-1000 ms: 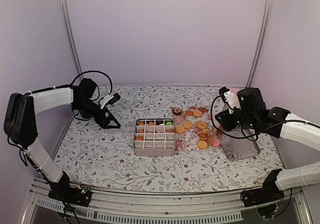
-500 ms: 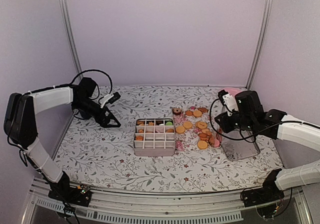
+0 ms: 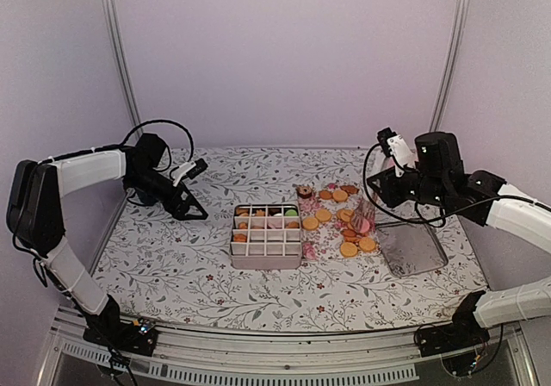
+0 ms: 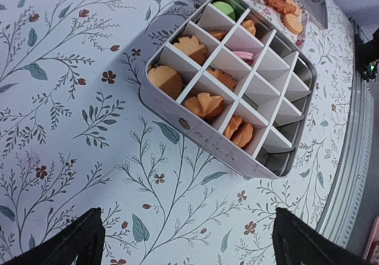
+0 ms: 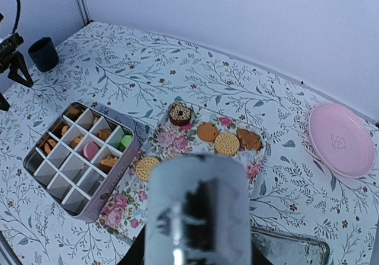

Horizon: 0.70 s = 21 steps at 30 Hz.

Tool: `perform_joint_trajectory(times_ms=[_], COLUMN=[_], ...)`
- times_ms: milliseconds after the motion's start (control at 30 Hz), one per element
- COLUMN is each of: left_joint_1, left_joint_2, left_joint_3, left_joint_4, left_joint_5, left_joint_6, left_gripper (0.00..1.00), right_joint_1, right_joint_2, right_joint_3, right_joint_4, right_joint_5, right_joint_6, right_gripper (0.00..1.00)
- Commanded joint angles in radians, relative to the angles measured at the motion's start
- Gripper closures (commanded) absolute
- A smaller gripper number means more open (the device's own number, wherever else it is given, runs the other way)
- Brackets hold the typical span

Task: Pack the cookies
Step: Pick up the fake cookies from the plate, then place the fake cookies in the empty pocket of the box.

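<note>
Cloth: white tablecloth printed with leafy sprigs (image 3: pixel 172 265), covering the table in front of my bases.
Lid: flat silver metal tin lid (image 3: pixel 413 250), lying near my right base, just right of the tray.
Box: pale square tin box split by white dividers into sixteen compartments (image 4: pixel 195 135), mid-table between my arms.
Packed stock: small cookies of various shapes in the far and left compartments, mostly orange-tan, with one green (image 4: pixel 224 8) in a far corner cell and one pink (image 4: pixel 243 55).
Tray: flowered rectangular tray (image 5: pixel 127 209), touching the box's right side.
Loose stock: orange-tan cookies spread over the tray, with a dark brown ringed cookie (image 5: pixel 179 113) at its far left corner.
Right gripper (image 3: pixel 376 198): raised over the tray's right edge. A blurred grey shape (image 5: pixel 198 212) fills my wrist view, most likely an item held between my partly open jaws.
Left gripper (image 4: pixel 189 250): fingers spread fully apart, holding nothing, well left of the box.
Plate: large pink round plate (image 5: pixel 341 139), beyond the tray on the right.
Cup: dark cup (image 5: pixel 43 53), far left.
</note>
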Motion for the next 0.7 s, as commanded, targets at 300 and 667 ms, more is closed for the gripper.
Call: perform_joint_trajectory(times_ms=[300,667], left_joint_1=[0.024,0.038], left_joint_2=[-0.018,-0.05], left_joint_3=[-0.011,-0.032], left_joint_4=[0.016,0.035], left_joint_5=[-0.007,-0.119], left_joint_6=[-0.007,-0.045], left_gripper=[0.01,0.01], right_joint_1=[0.155,0.277], right_joint_2=[0.22,0.613], right_joint_3=[0.262,0.518], right_joint_4=[0.206,0.332], right_joint_5=[-0.176,-0.308], right_joint_6=[0.009,0.021], right_gripper=[0.79,0.79])
